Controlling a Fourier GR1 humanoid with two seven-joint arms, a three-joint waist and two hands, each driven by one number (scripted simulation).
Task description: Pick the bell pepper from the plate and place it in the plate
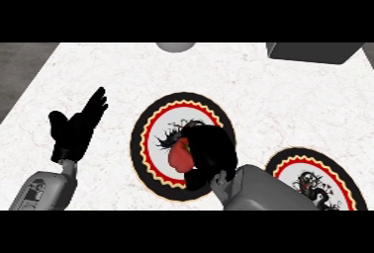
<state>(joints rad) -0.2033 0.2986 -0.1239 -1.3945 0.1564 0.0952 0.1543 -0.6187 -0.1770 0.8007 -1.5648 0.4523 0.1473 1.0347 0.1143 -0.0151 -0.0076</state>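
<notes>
A red bell pepper [178, 157] with a bit of green shows over the middle of the large black-rimmed plate [150, 132] in the centre of the counter. My right hand [210, 150] is curled round the pepper from the right and hides most of it; I cannot tell whether the pepper rests on the plate or is lifted. A second plate [292, 165] of the same pattern lies at the lower right, partly hidden by my right forearm. At the left my left hand [76, 129] rests open, fingers up, away from both plates.
A grey round object [175, 46] sits at the counter's far edge, top centre. A dark grey box [314, 52] stands at the top right. The counter's left edge runs diagonally past my left hand.
</notes>
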